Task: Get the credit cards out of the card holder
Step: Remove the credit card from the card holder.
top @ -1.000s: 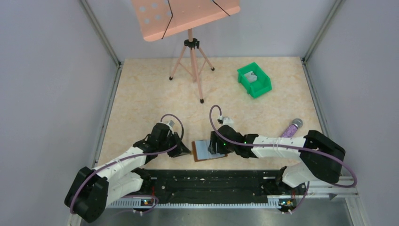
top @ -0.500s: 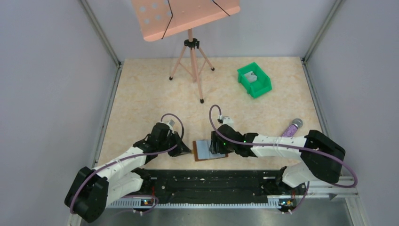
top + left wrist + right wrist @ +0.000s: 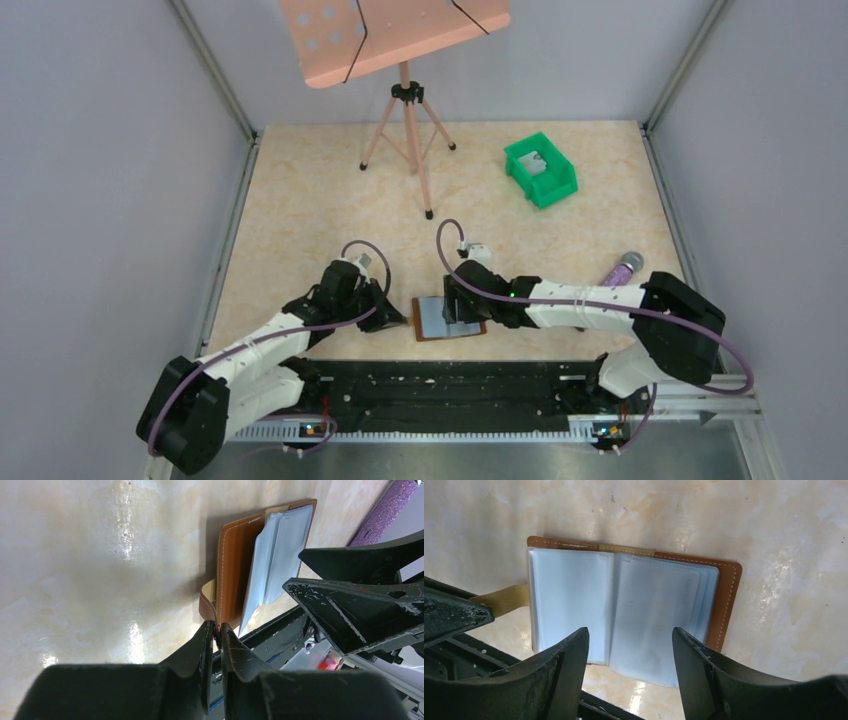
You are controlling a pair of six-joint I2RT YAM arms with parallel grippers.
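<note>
While the left claw is clamped together on the wallet's brown side tab, the wallet lies open and flat on the worktop, near the middle of the near edge. It is pinned there by that tab.

Right claw: fingers apart, hanging just over the open pages and straddling the fold between the two blue-grey sleeves. It isn't gripping anything.

Cards: can't pick out a card edge in the sleeves from the wrist view. The right-hand stack looks thicker, so my guess is that's where they sit. There is something pale in the green bin toward the far right corner. It's too small to say whether it's a card.

Step, as I read it: one claw braces the wallet while the other lines up on a sleeve to extract a card.

Next move needs:
- the right claw lower, with one fingertip on a card's exposed edge at the sleeve mouth
- a pull along the sleeve, not upward
- the left claw's hold on the tab kept, or the whole wallet will slide

Risk: it pinches the plastic sleeve instead of the card.
</note>
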